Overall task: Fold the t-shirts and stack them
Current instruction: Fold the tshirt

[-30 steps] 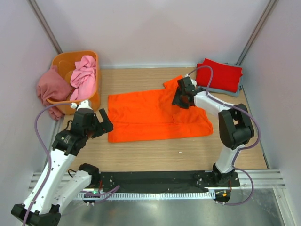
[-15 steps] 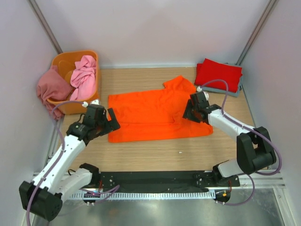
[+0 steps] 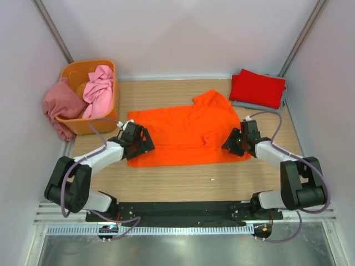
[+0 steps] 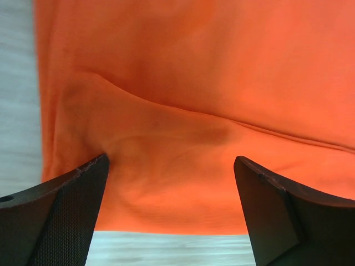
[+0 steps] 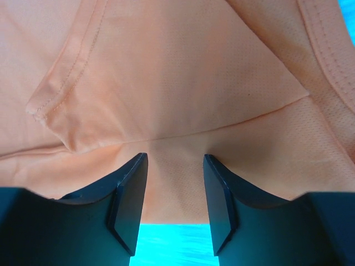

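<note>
The bright orange t-shirt [image 3: 186,133] lies partly folded in the middle of the table. My left gripper [image 3: 143,145] is low at its near left corner, jaws wide open, with the orange cloth [image 4: 177,138] and its hem between them. My right gripper [image 3: 232,143] is low at the near right corner, open, and its fingers [image 5: 130,194] straddle the hem [image 5: 175,177]. The red shirt [image 3: 257,88] lies folded at the back right on the grey-blue one [image 3: 277,108]. The light pink shirt [image 3: 99,83] sits in the tub. The dusty rose one [image 3: 60,102] hangs over its left side.
The rigid orange tub [image 3: 108,119] stands at the back left, close to my left arm. Grey walls close in the table on three sides. A black rail [image 3: 183,210] with the arm bases runs along the near edge.
Both arms have stretched out and lowered onto the orange shirt: the left moved right to its near left corner, the right moved from the far sleeve to its near right corner.
</note>
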